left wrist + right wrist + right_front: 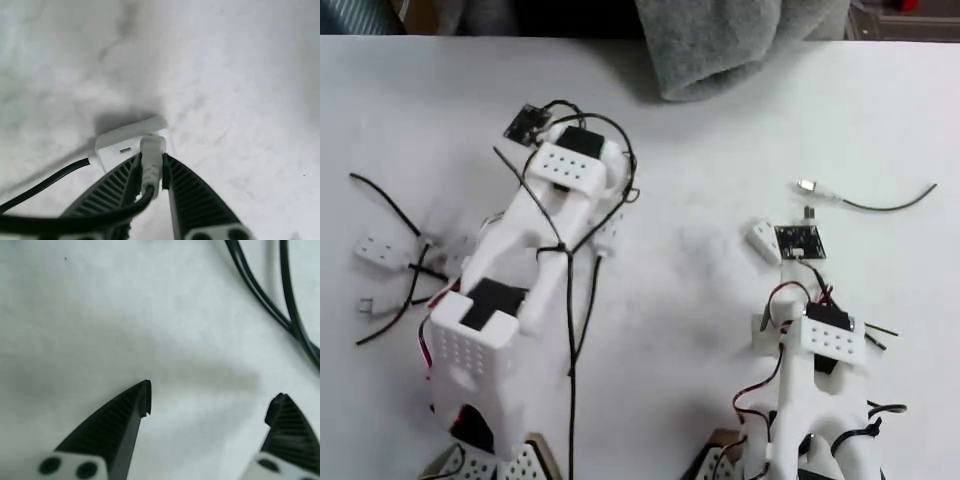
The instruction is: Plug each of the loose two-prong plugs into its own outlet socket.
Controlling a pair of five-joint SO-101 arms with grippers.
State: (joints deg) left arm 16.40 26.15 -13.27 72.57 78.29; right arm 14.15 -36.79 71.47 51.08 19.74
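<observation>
In the left wrist view my left gripper (151, 167) is shut on a white two-prong plug (151, 157). The plug's front end sits against a white outlet socket block (127, 140) lying on the table; I cannot tell how deep it is seated. The plug's black cable (45, 182) trails away. My right gripper (210, 397) hangs open over bare table with nothing between its fingers. From above, another loose plug (807, 187) with a black cable (890, 207) lies beyond the right arm (820, 345). A small white socket block (763, 240) lies nearby, and a further one (380, 250) at far left.
Black cables (390, 210) sprawl at the left near the left arm (535, 230). Two black cables (280, 300) cross the table near the right gripper. A grey cloth (720, 50) lies at the table's far edge.
</observation>
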